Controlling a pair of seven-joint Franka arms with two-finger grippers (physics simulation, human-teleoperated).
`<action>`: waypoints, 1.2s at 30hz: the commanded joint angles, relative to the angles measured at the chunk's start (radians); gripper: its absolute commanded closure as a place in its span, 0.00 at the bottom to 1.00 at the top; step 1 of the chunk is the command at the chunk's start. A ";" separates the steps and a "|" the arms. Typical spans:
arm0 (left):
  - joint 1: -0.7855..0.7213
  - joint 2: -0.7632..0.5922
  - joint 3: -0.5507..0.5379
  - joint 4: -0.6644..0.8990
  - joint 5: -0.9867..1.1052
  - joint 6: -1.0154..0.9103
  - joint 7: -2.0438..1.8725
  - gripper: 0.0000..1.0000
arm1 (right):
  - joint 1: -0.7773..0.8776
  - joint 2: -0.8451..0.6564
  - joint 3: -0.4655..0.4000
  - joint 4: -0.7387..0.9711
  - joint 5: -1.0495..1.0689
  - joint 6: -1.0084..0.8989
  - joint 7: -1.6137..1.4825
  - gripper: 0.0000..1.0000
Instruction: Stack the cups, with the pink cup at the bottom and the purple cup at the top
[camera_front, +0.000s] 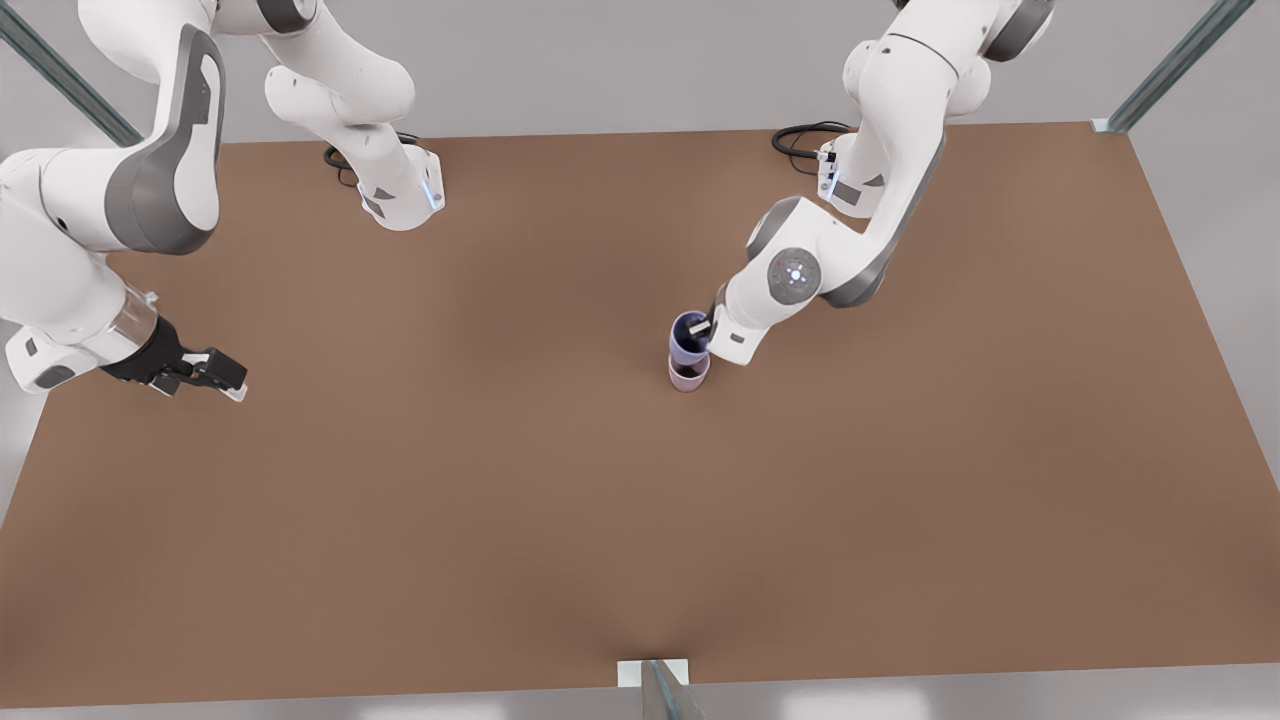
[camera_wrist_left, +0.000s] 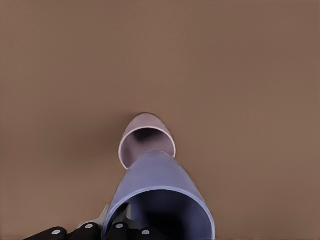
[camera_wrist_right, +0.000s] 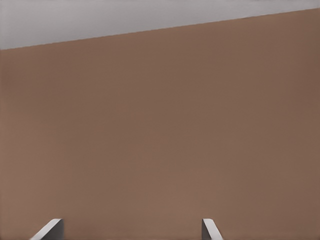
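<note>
a flat brown table (camera_front: 520, 480) with a plain matte top carries the scene, pale floor showing past its edges. the pink cup (camera_front: 688, 377) stands upright on it near the middle, a little toward the front view's right. two white arm bases (camera_front: 405, 195) are bolted along the far edge, each with a black cable (camera_front: 800, 135) looped on the tabletop beside it.
</note>
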 joint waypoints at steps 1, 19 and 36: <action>0.000 0.000 0.002 0.000 -0.056 0.002 0.003 0.79 | -0.001 0.000 0.000 0.000 0.000 0.002 0.000 0.00; 0.000 0.053 0.007 0.000 -0.025 0.035 0.004 0.79 | -0.002 0.011 0.000 0.006 0.000 0.005 0.000 0.00; 0.000 0.099 0.007 0.000 -0.010 0.055 0.016 0.07 | -0.002 0.009 -0.002 0.023 -0.002 0.002 0.001 0.00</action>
